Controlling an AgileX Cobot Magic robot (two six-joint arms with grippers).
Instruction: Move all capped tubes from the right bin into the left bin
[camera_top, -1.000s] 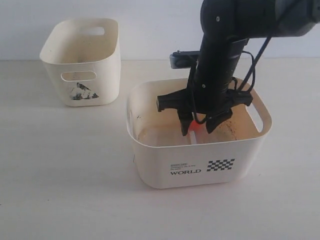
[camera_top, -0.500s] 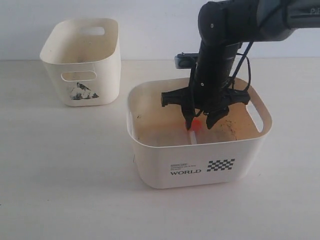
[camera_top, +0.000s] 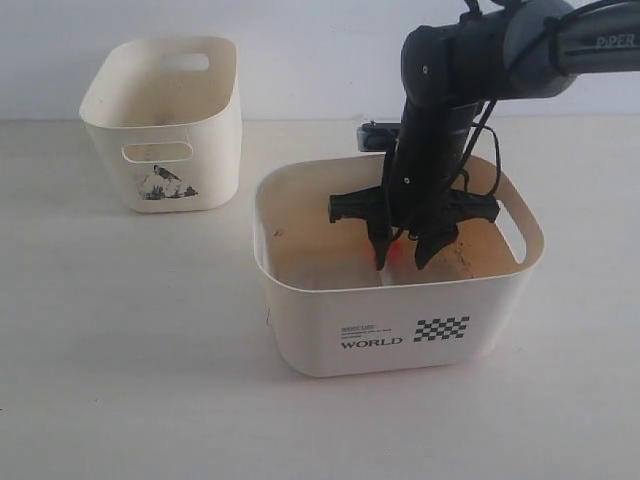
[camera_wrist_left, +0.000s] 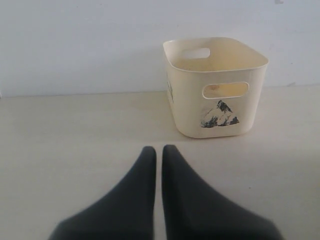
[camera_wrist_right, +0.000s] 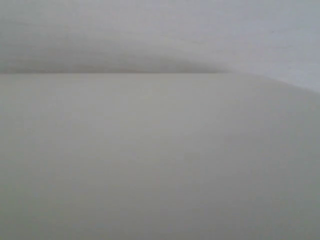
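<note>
One capped tube (camera_top: 401, 254) shows as an orange-red cap with a whitish strip of its body below it, low inside the right bin (camera_top: 300, 330), the large cream "WORLD" bin. My right gripper (camera_top: 403, 262) points straight down into that bin. Its two dark fingers stand apart on either side of the cap, open, and whether they touch it I cannot tell. The right wrist view gives only a blurred cream surface. The left bin (camera_top: 205, 150) stands at the back left, also in the left wrist view (camera_wrist_left: 185, 95). My left gripper (camera_wrist_left: 159, 149) is shut and empty above the table, short of the left bin.
The right bin has brown stains on its floor (camera_top: 310, 268). Its front wall hides most of the inside. Bare pale table (camera_top: 120, 330) stretches between and in front of the two bins, with a white wall behind.
My right gripper has shifted a little to the right inside the right bin, and its fingers have drawn slightly closer around the orange cap. The arm above stands more upright.
</note>
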